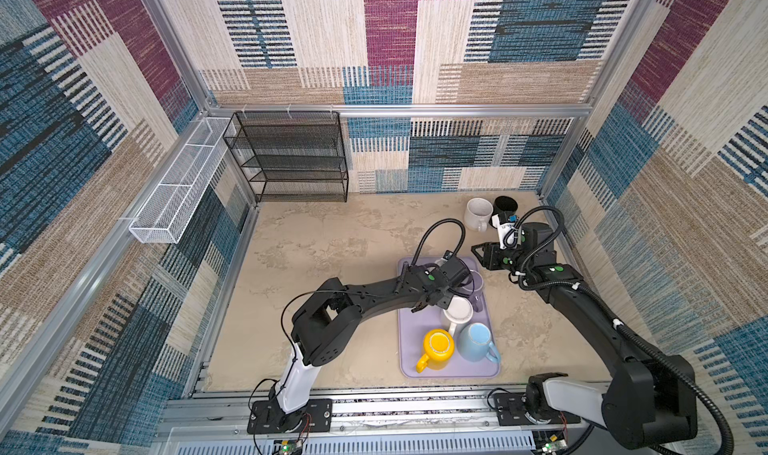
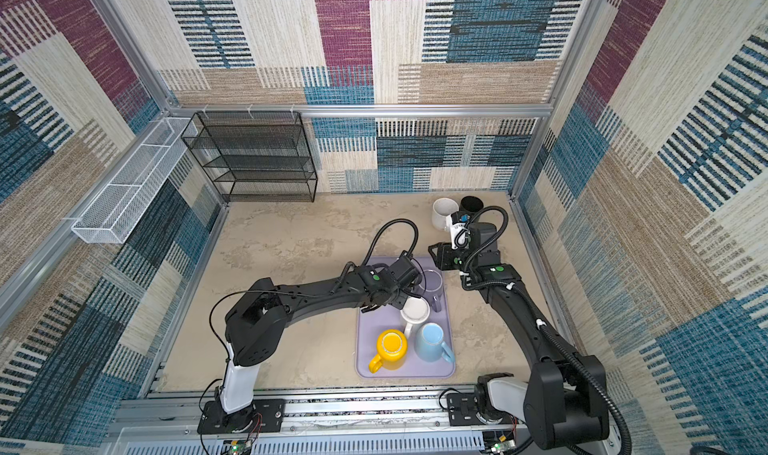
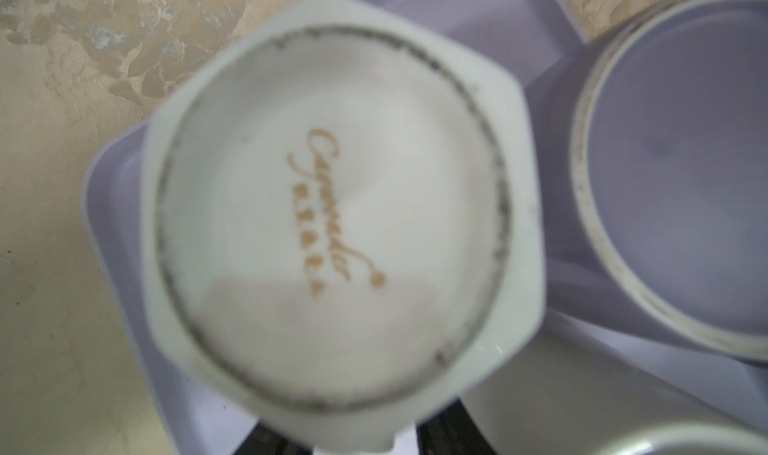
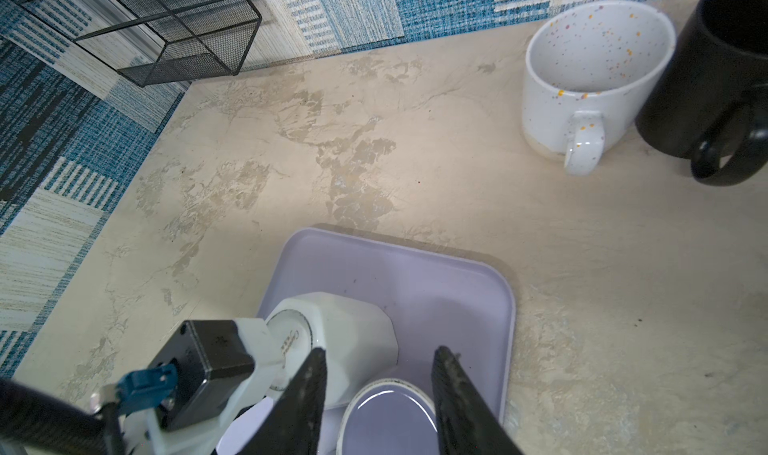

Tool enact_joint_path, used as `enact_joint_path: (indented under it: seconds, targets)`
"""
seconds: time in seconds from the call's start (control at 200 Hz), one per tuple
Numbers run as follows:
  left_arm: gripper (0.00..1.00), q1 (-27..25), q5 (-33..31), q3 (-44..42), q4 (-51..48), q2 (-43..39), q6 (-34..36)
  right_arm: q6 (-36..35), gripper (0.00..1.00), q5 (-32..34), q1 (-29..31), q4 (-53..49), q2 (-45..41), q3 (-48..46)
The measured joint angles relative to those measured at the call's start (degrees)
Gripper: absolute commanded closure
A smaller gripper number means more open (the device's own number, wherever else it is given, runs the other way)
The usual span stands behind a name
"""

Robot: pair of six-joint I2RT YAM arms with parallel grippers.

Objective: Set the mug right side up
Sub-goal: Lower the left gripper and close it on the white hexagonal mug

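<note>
The step in hand is the grasp. The white faceted mug (image 3: 332,208) stands upside down on the lilac tray (image 4: 436,291), and its base with a gold script faces the left wrist camera. The left gripper (image 3: 357,438) hangs right over it. Its 2 dark jaws show at the edge of that view, on both sides of a white piece that is probably the mug's handle. The view is blurred there, but they still stand a little apart from it. The mug rests on the tray, not lifted.

The right gripper (image 4: 380,351) hovers near the tray with its jaws apart and nothing between them. A purple mug (image 4: 390,419), also upside down, stands just beside the white one.

On the desk (image 4: 374,141), well apart from the tray, 1 speckled mug (image 4: 594,79) and 1 black mug (image 4: 715,79) stand with the mouth up.

In my judgement, nothing of the turning is done yet. The next move calls for a firm clamp, then a lift that clears the tray's rim, and a half turn of the wrist so that the mouth comes up. The purple mug is so close that the swing should go away from it. A glazed mug can slip if the grip is weak.
</note>
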Motion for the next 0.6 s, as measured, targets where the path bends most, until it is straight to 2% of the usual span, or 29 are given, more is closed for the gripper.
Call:
enact_joint_path:
  seconds: [0.601]
  targets:
    - [0.71, 0.0, 0.0, 1.3, -1.2, 1.1, 0.0, 0.0, 0.56, 0.0, 0.0, 0.0, -0.3, -0.3]
